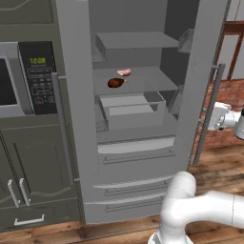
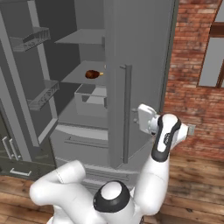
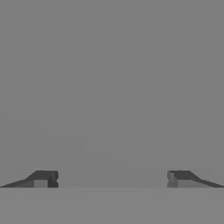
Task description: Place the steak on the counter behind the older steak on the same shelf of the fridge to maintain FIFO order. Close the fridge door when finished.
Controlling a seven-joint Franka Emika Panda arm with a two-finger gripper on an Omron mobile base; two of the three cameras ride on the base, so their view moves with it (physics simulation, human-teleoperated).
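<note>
1. the tall grey two-door fridge [image 1: 143, 157] stands with both doors swung out, its inner compartment in plain sight.
2. on the flat light grey shelf [image 1: 157, 83] in the middle of the compartment lies the small pale pink raw steak [image 1: 124, 72], towards the back.
3. just in front of it, nearly touching, lies the small dark reddish-brown older steak [image 1: 116, 83]; from the right side this dark one shows near the shelf's front edge.
4. below that shelf sits a grey box-shaped drawer [image 1: 131, 110].
5. the white arm reaches round to the outer face of the right-hand door, close by its vertical bar handle [image 2: 127, 113].
6. the two-finger gripper [image 3: 112, 179] faces a flat grey surface; its dark tips stand wide apart, with nothing between them.
7. left of the fridge is a dark microwave cabinet [image 1: 28, 78] with a green clock readout.
</note>
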